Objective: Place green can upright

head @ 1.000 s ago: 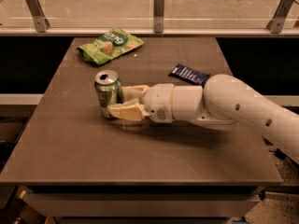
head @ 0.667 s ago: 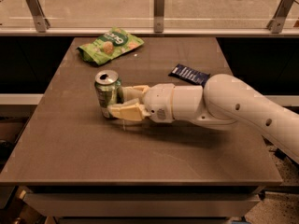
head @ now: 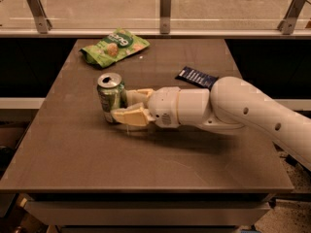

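Observation:
The green can (head: pixel 109 97) stands upright on the brown table (head: pixel 73 154), left of centre, with its silver top and pull-tab facing up. My gripper (head: pixel 119 105) reaches in from the right at table height. Its pale fingers (head: pixel 127 116) lie on the near and far sides of the can. The can's right side is partly hidden by the fingers. The white arm (head: pixel 233 106) stretches away to the right edge of the view.
A flat green snack bag (head: pixel 114 45) lies at the back left of the table. A dark blue packet (head: pixel 196 76) lies at the back, just behind the arm. A glass railing with metal posts (head: pixel 165 8) runs behind the table.

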You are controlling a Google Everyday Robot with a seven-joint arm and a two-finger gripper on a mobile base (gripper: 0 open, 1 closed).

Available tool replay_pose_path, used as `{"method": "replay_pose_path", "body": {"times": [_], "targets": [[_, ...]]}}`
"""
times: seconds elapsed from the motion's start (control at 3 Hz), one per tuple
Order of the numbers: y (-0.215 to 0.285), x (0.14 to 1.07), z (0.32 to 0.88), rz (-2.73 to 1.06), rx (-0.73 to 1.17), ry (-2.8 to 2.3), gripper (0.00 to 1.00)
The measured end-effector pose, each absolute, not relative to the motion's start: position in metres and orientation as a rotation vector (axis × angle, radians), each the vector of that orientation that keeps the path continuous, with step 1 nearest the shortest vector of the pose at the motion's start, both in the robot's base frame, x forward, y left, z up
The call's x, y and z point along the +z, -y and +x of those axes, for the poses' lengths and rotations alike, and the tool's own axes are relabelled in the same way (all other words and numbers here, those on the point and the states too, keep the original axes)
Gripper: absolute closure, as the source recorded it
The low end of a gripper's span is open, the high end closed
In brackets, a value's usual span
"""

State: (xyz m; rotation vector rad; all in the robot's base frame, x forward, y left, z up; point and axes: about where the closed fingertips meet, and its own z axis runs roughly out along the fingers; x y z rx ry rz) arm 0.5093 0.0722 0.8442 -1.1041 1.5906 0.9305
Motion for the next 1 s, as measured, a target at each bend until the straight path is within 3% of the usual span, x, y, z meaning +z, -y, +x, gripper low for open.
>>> {"method": "replay_pose_path", "body": {"times": [0.33,0.67,1.0], "targets": [[-0.074,0.8445,0.5085,-1.108,0.932,-1.589,0.13],[-0.0762,0.8449,0.5075,-1.112,0.934,-1.587,0.0],[-0.0762,0.8449,0.5075,-1.112,0.934,-1.587,0.0]]}}
